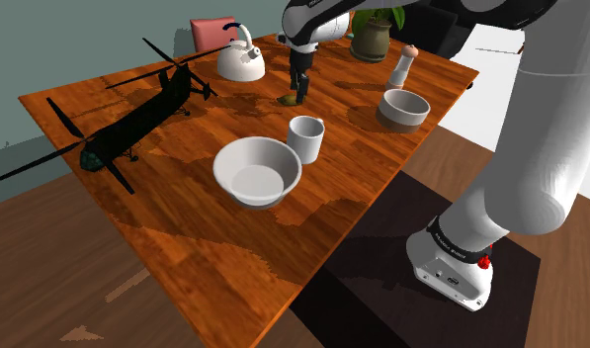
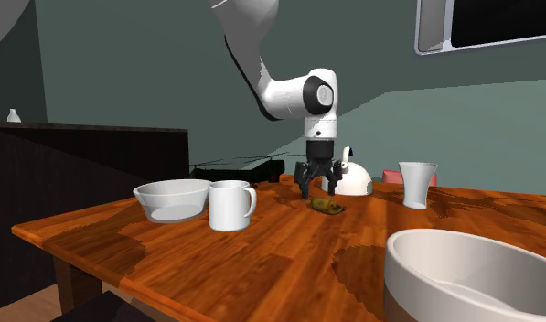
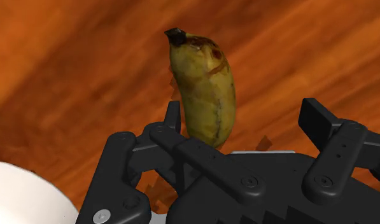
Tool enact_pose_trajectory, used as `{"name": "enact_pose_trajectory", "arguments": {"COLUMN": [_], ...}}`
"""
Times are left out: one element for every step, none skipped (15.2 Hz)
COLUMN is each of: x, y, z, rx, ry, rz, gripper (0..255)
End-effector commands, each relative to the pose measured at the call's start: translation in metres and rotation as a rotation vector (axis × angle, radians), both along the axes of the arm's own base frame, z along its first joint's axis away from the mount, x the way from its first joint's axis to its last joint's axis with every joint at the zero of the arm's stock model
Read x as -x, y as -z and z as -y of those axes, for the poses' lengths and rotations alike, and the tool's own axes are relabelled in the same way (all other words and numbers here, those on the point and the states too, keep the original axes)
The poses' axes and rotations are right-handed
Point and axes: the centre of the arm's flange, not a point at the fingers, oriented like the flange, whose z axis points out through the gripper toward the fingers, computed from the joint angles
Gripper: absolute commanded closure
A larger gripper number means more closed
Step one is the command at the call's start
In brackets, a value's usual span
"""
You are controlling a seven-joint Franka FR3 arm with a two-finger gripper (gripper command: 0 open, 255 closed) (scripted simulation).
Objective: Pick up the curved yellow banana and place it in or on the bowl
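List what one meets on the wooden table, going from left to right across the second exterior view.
Wide shallow white bowl → white mug with a handle → brown-spotted yellow-green banana → tall white tapered cup.

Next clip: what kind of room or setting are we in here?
Probably a home dining or kitchen area: a wooden table carries a white kettle, a mug, a pepper mill and a potted plant.

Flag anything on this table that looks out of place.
A black helicopter lies on the wooden table, at the shoulder view's left, an odd thing beside the white bowl. The banana is olive-brown and blotched, not clean yellow.
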Motion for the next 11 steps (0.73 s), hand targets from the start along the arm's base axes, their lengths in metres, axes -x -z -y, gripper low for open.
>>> {"name": "enact_pose_trajectory", "arguments": {"x": [-0.001,-0.001,-0.001,-0.001,-0.001,-0.001,-0.001,-0.001,-0.001,-0.001,-0.001], "y": [0.012,0.017,0.022,0.027,0.030,0.031,0.031,0.031,0.031,0.031,0.031], "z": [-0.002,-0.002,-0.002,-0.002,-0.002,-0.002,-0.002,-0.002,-0.002,-0.002,-0.002], "rx": [0.000,0.000,0.000,0.000,0.000,0.000,0.000,0.000,0.000,0.000,0.000], "ry": [-0.003,-0.003,-0.003,-0.003,-0.003,-0.003,-0.003,-0.003,-0.003,-0.003,-0.003], "rz": [0.000,0.000,0.000,0.000,0.000,0.000,0.000,0.000,0.000,0.000,0.000], "gripper": [0,0,0,0,0,0,0,0,0,0,0]}}
